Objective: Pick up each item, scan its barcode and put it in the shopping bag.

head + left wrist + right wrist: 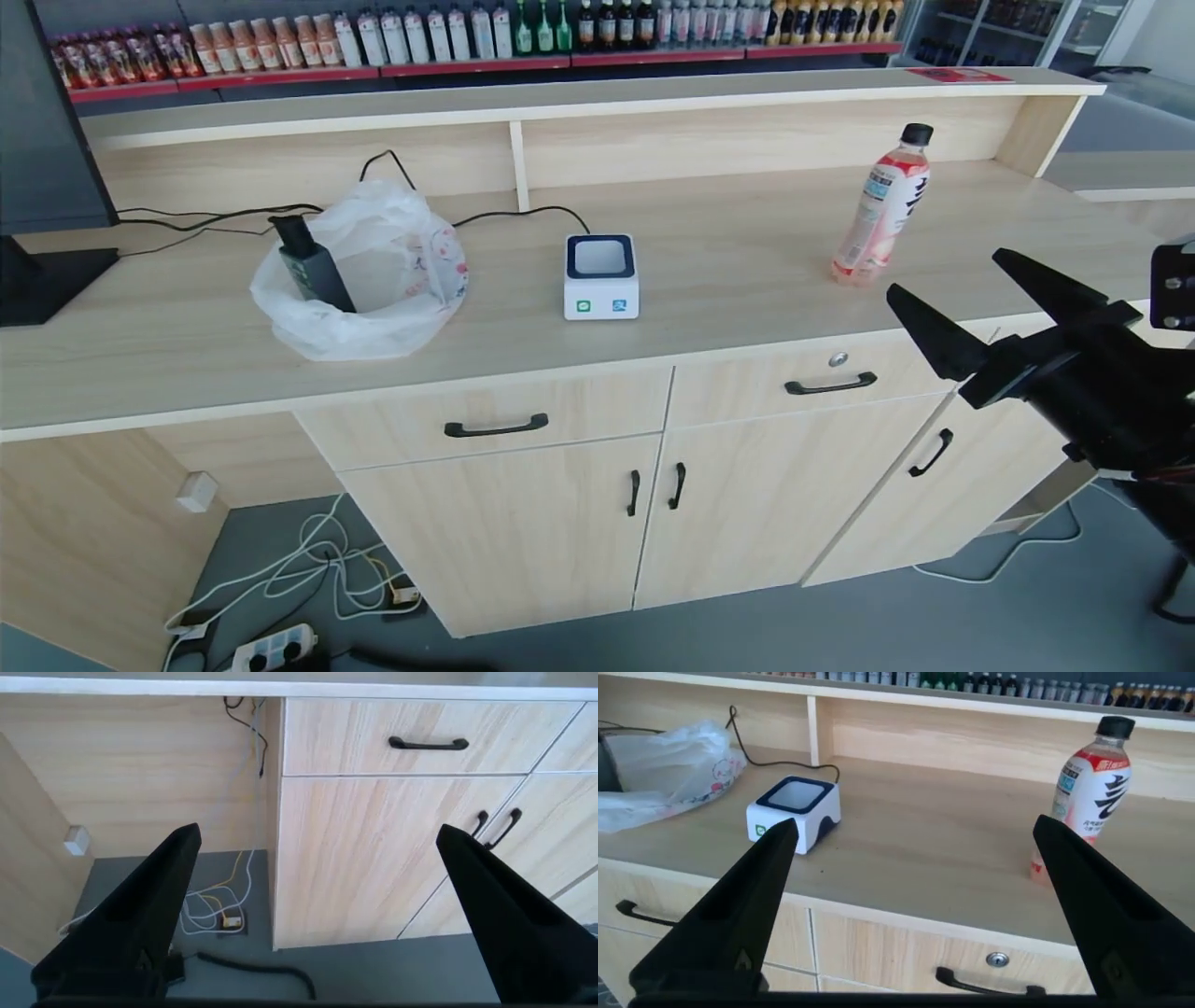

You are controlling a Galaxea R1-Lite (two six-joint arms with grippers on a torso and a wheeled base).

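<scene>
The bottle [882, 210] stands upright on the table [728, 252], well right of the scanner [601, 277]; the bag [373, 280] lies left of it. The right pincer [945, 273] and left pincer [318, 835] are held open and empty, the right one farther from the scanner than the bottle. The tall, narrow bottle could be toppled if clipped off-centre on approach.

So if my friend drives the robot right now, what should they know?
Left gripper: open, empty, low in front of the wooden cabinet doors.
Right gripper: open, empty, at the counter's front edge, short of the bottle.
Pink plastic drink bottle with black cap: upright on the light wooden counter, not yet picked up.
White cube scanner with dark top: mid-counter.
White plastic shopping bag: left of the scanner, a dark boxy item already inside.
Left to do: grab, scan and bag the bottle.
</scene>
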